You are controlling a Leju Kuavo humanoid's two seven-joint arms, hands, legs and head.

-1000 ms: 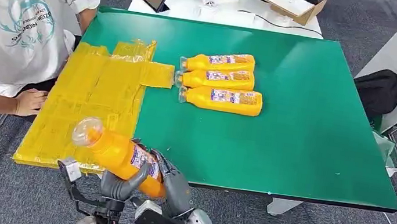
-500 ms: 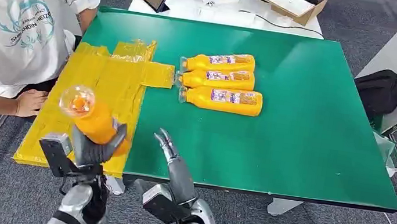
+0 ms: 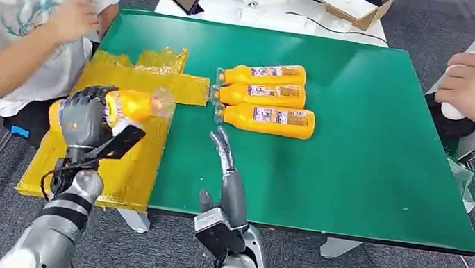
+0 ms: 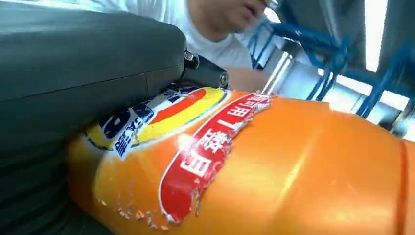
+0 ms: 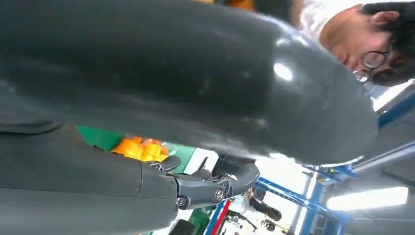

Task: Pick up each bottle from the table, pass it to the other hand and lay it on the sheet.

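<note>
The left hand point(image 3: 86, 120) grips a bottle point(image 3: 134, 103) over the sheet point(image 3: 136, 162), so laying is in hand. The right hand point(image 3: 225, 164) is empty, fingers straight. Next, lower and release.

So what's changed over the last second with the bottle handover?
The right hand moved away from the orange plastic juice bottle and stayed open. The left hand, gripping it alone, carried it across the yellow plastic sheet. The three orange bottles on the green table stayed put.
</note>
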